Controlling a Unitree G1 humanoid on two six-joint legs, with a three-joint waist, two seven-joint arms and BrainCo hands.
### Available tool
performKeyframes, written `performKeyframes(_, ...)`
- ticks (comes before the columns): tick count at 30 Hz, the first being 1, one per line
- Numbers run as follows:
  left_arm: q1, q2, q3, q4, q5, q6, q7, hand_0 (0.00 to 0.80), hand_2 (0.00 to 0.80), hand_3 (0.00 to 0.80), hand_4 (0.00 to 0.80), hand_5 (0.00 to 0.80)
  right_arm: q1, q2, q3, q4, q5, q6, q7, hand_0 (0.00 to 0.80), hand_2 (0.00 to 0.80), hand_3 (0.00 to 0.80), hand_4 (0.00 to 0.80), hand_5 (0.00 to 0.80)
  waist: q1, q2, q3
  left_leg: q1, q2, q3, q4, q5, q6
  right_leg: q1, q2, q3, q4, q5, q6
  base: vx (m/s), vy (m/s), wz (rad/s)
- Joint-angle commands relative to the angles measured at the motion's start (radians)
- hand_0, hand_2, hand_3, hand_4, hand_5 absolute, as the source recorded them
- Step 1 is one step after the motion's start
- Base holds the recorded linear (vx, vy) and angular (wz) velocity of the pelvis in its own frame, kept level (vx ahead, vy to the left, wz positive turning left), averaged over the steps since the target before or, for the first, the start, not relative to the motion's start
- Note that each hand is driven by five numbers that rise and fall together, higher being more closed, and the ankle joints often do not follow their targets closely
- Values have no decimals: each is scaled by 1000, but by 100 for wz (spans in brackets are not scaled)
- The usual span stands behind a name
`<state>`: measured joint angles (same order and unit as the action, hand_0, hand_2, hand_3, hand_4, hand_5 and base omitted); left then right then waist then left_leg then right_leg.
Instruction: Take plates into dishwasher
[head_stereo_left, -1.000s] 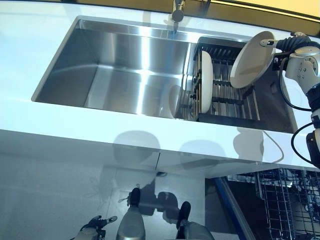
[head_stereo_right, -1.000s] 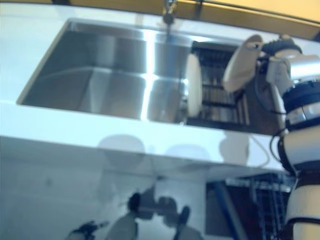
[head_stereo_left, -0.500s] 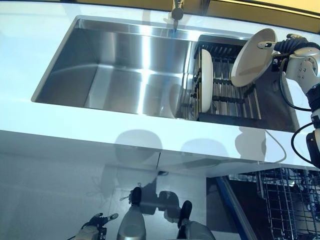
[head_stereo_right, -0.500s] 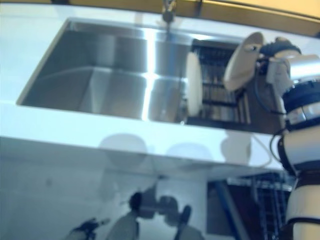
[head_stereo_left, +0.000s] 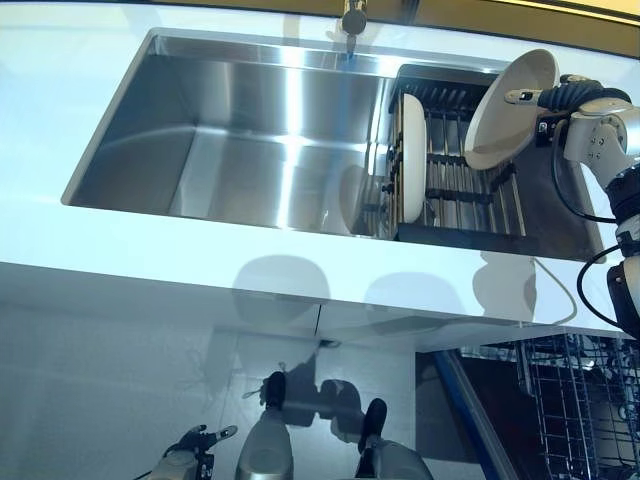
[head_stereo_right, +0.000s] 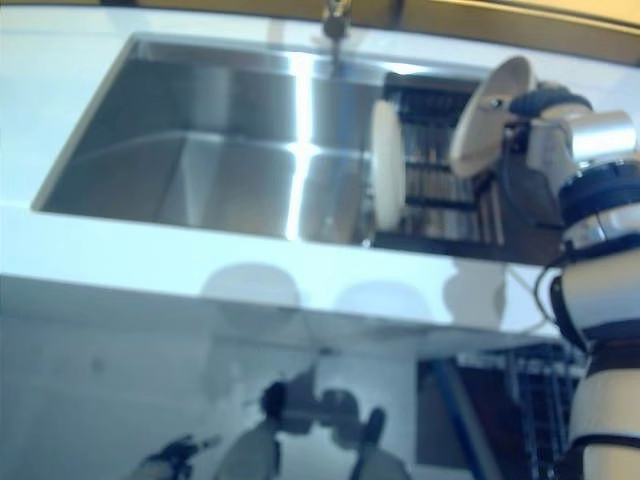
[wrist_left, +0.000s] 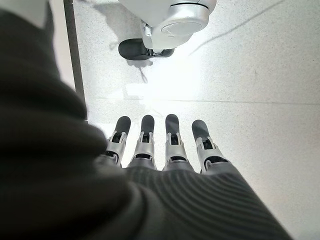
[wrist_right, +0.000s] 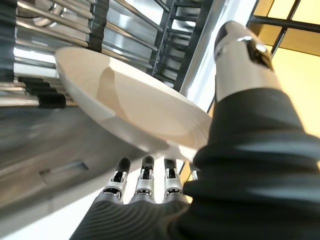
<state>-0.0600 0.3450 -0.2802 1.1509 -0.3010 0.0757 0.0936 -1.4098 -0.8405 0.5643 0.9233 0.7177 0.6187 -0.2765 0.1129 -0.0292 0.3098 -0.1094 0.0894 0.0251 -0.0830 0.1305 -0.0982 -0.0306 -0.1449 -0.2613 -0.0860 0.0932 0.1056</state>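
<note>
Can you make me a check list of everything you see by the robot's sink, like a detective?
Surface: white counter around a steel sink.
Job's things: one plate leaning in the dark rack; another plate stands on edge in the rack; dishwasher basket open below the counter.
Clutter: nothing seen.
Hands: right hand is open around the leaning plate's rim, not yet gripping it; left hand hangs low over the floor, fingers straight, holding nothing.
Cables: nothing seen besides the robot's own.
Surroundings: faucet behind the sink; pale speckled floor.
</note>
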Motion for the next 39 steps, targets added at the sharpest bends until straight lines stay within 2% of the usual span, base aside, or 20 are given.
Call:
performKeyframes(1,-15,27,-52,0,-43,6,9,0,0,0,0,0,-59,-39,55,-11,-51,-4,-4,0,0,0,0,0,9,-25,33,-5,30,52,-4,3,-36,-26,-51,17,-1,49,42,0,0,0)
performKeyframes(9,-9,23,-48,-2,-66,10,7,0,0,0,0,0,-59,-28,57,-8,-46,19,-13,0,0,0,0,0,14,-16,54,-24,29,52,-4,11,-38,-45,-50,12,-1,55,41,0,0,0)
performKeyframes(10,-9,21,-48,0,-67,6,8,0,0,0,0,0,-58,-28,57,-6,-46,21,-11,66,66,66,66,66,14,-15,55,-26,29,51,-4,11,-38,-47,-50,12,-1,55,41,0,0,0)
performKeyframes(11,-8,18,-50,-1,-70,5,10,0,0,0,0,0,-55,-26,57,-5,-50,24,-12,201,201,201,201,201,14,-14,58,-28,29,50,-4,12,-39,-48,-50,11,-1,56,41,0,0,0)
performKeyframes(12,-8,18,-49,-2,-73,4,8,0,0,0,0,0,-54,-28,58,-1,-54,26,-8,405,405,405,405,405,14,-13,60,-30,28,50,-4,13,-39,-50,-50,11,-1,56,41,0,0,0)
performKeyframes(13,-8,18,-47,-3,-72,4,6,0,0,0,0,0,-54,-28,58,1,-61,26,-6,656,656,656,656,656,15,-12,62,-32,28,52,-4,14,-39,-52,-51,10,-1,57,42,0,0,0)
performKeyframes(14,-9,18,-47,-4,-73,4,6,0,0,0,0,0,-53,-29,58,3,-65,25,-7,656,656,656,656,656,15,-12,63,-33,29,52,-4,14,-39,-53,-52,9,-1,58,42,0,0,0)
performKeyframes(15,-9,18,-46,-5,-73,5,5,0,0,0,0,0,-51,-30,57,4,-72,26,-6,800,800,800,800,800,15,-11,64,-34,28,52,-4,14,-39,-54,-52,9,-1,58,42,0,0,0)
performKeyframes(21,-10,18,-53,11,-76,-15,7,0,0,0,0,0,-72,-41,66,17,-105,-21,-90,800,800,800,800,800,18,-12,64,-34,25,49,-4,14,-39,-54,-53,5,-1,60,46,-19,4,0)
performKeyframes(25,-9,21,-57,10,-66,-16,8,0,0,0,0,0,-106,-52,83,10,-136,-21,-143,800,800,800,800,800,17,-15,53,-28,22,47,-4,11,-39,-49,-52,4,-1,59,48,0,0,0)
performKeyframes(29,-6,25,-60,10,-65,-17,11,0,0,0,0,0,-134,-70,105,-1,-130,-15,-158,800,800,800,800,800,16,-20,38,-20,24,47,-4,8,-39,-41,-51,7,-1,55,50,-3,-3,1)
performKeyframes(39,14,23,-53,20,-41,-25,18,0,0,0,0,0,-149,-77,104,-3,-114,-75,-211,800,800,800,800,800,14,-37,-26,21,30,51,-4,-2,-41,1,-49,5,-1,41,51,-1,-3,1)
